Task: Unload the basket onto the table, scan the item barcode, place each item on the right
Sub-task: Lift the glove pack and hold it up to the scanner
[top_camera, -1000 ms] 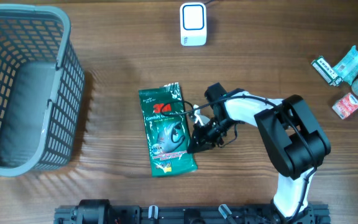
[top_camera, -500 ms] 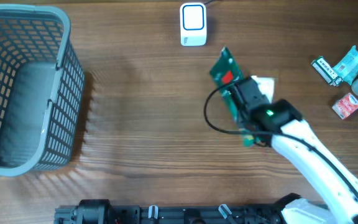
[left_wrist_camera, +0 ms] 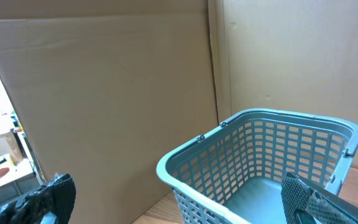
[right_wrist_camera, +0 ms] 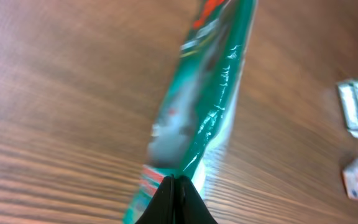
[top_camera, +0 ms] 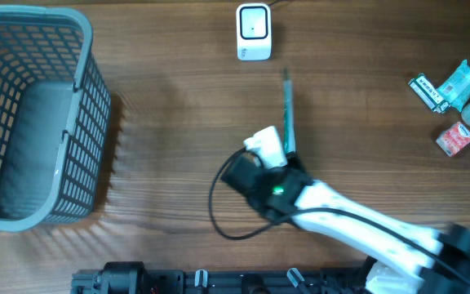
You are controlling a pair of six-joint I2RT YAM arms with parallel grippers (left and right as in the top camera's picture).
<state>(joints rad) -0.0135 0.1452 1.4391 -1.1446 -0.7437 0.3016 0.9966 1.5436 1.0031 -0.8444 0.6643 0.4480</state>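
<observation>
Overhead, the white right arm (top_camera: 357,224) is reaching in from the near right corner of the bench (top_camera: 161,131) toward its middle, with a black cable (top_camera: 216,204) looping out to the left of the wrist. The right pincer (top_camera: 288,159) is pressing its jaws together on the near end of a green packet (top_camera: 288,110). The packet is standing on edge, so from above it is showing only as a thin green strip running away from the pincer toward the far side. In the right wrist view, the two black fingers (right_wrist_camera: 166,202) are meeting at the packet's lower edge, and the shiny green film (right_wrist_camera: 207,99) is stretching away over the wood grain, blurred.

Beyond the packet's far tip, slightly to the left and apart from it, a small white scanner (top_camera: 254,31) is sitting at the far edge of the bench. A grey-blue basket (top_camera: 88,122) is occupying the left side, from near to far. A few small packs (top_camera: 455,90) are lying in a cluster at the far right, well apart from the packet.

The left pincer (left_wrist_camera: 178,186) is showing only in its own wrist view, where its fingers (left_wrist_camera: 306,196) are standing wide apart with nothing between them, the basket (left_wrist_camera: 229,143) and a cardboard wall (left_wrist_camera: 104,93) lying beyond.
</observation>
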